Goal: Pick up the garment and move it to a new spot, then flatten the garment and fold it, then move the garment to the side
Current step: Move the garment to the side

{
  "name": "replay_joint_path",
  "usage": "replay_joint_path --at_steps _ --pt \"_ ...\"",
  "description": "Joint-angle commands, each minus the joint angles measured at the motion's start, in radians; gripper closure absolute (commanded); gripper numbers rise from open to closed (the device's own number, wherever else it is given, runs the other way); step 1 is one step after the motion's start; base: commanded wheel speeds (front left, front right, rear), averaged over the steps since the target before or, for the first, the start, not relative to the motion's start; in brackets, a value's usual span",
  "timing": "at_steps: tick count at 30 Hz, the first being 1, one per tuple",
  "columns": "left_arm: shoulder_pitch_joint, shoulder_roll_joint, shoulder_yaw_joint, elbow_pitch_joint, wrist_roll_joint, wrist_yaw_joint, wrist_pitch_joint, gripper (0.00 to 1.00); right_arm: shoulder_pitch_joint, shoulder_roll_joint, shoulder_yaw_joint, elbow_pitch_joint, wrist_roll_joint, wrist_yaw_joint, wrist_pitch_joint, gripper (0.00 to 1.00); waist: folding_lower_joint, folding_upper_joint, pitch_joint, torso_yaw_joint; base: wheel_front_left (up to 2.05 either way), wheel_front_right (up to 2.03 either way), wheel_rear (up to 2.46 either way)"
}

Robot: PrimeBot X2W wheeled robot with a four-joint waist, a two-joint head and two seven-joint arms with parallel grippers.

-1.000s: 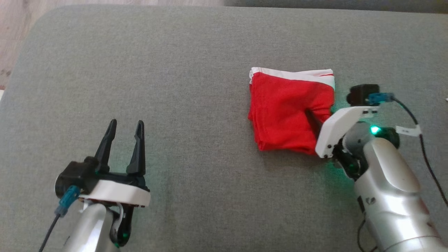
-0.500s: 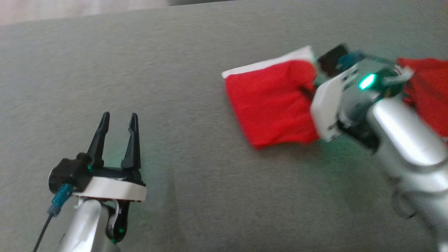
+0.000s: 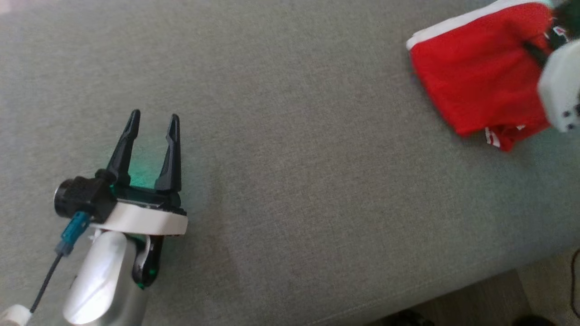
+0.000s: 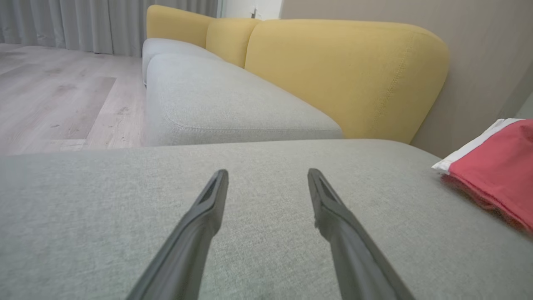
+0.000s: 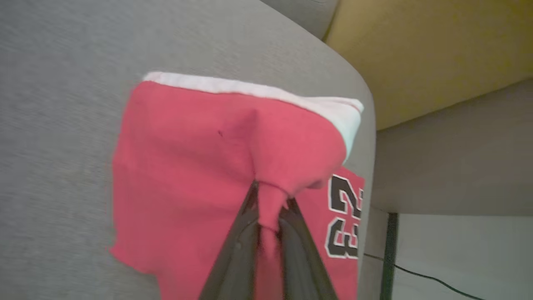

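Observation:
The garment [image 3: 476, 81] is a folded red jersey with a white band, held up by my right gripper over the far right of the grey cushion [image 3: 290, 158]. In the right wrist view my right gripper [image 5: 270, 196] is shut on a pinched ridge of the garment [image 5: 200, 158], near its right edge. The right gripper's white wrist housing [image 3: 559, 93] sits at the head view's right edge, over the cloth. My left gripper [image 3: 152, 118] stands open at the lower left, low over bare cushion with nothing between its fingers [image 4: 208, 200]. The garment [image 4: 495, 166] is well off to its right.
The cushion's front edge [image 3: 453, 290] runs across the lower right, with dark floor beyond. Yellow backrests [image 4: 341, 71] and a second grey seat [image 4: 225, 104] stand behind. The cushion's end [image 5: 366, 125] drops off just past the garment, above a cable [image 5: 420, 275] on the floor.
My right gripper has shut on the garment and pulled it to the right. The head camera has turned, shifting the whole picture. The left gripper stays open.

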Motion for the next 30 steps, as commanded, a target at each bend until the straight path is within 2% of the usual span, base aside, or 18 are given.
replay_joint_path --at_steps 1,6,11,12,13,17,22,30 --pt "-0.026 0.029 0.025 -0.032 0.004 -0.004 -0.008 0.00 -0.012 -0.041 -0.016 -0.010 -0.010 0.007 -0.010 1.00 -0.0001 0.0000 0.028 -0.022 0.00 0.00 0.00" --pt "-0.041 0.055 0.017 -0.046 0.006 -0.004 0.004 0.00 0.008 -0.067 -0.071 0.100 -0.050 0.007 -0.060 1.00 -0.0001 0.0000 0.063 -0.026 0.00 0.00 0.00" --pt "-0.051 0.075 0.011 -0.063 0.011 -0.004 0.015 0.00 0.029 -0.030 -0.153 0.234 -0.114 0.007 -0.136 1.00 -0.0001 0.0000 0.083 -0.015 0.00 0.00 0.00" --pt "-0.051 0.078 0.010 -0.065 0.012 -0.003 0.017 0.00 0.033 -0.016 -0.172 0.260 -0.127 0.007 -0.147 0.38 -0.0001 0.0000 0.084 -0.012 0.00 0.00 0.00" --pt "-0.050 0.080 0.009 -0.066 0.013 -0.002 0.019 0.00 0.038 0.000 -0.193 0.284 -0.139 0.007 -0.159 0.00 -0.0001 0.0000 0.082 -0.009 0.00 0.00 0.00" --pt "-0.040 0.078 0.003 -0.060 0.007 0.000 0.020 0.00 0.058 0.050 -0.242 0.340 -0.195 0.007 -0.213 0.00 -0.0001 0.0000 0.053 0.008 0.00 0.00 0.00" --pt "-0.003 0.049 0.004 -0.030 -0.016 0.006 0.007 0.00 0.085 0.100 -0.284 0.333 -0.264 0.007 -0.344 0.00 -0.0001 0.0000 -0.041 0.041 0.00 0.00 0.00" --pt "0.113 0.002 0.024 0.011 -0.043 0.027 -0.006 0.00 0.265 0.247 -0.402 0.254 -0.226 0.007 -0.457 0.00 -0.0001 0.0000 -0.231 0.124 0.00 0.00 0.00"
